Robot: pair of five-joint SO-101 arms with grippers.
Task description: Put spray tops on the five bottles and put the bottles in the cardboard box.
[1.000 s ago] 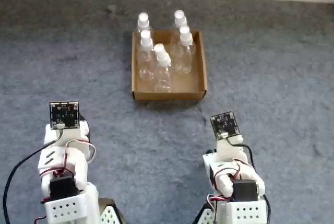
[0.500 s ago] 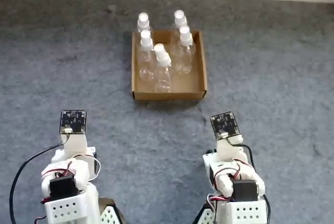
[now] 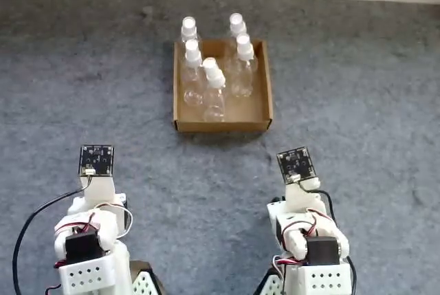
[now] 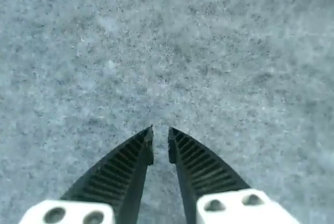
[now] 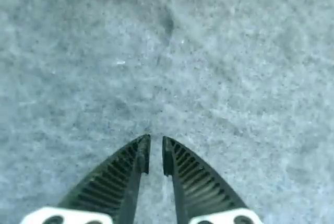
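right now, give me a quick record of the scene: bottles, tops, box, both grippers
bottles: five clear plastic bottles, upright inside the box
tops: white spray tops on all five
box: brown cardboard box on the grey carpet
left: left gripper shut, empty, over bare carpet
right: right gripper shut, empty, over bare carpet
task state: looks complete

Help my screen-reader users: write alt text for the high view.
Five clear bottles with white spray tops stand in a cardboard box on grey carpet. Two robot arms sit folded nearer the camera, apart from the box.
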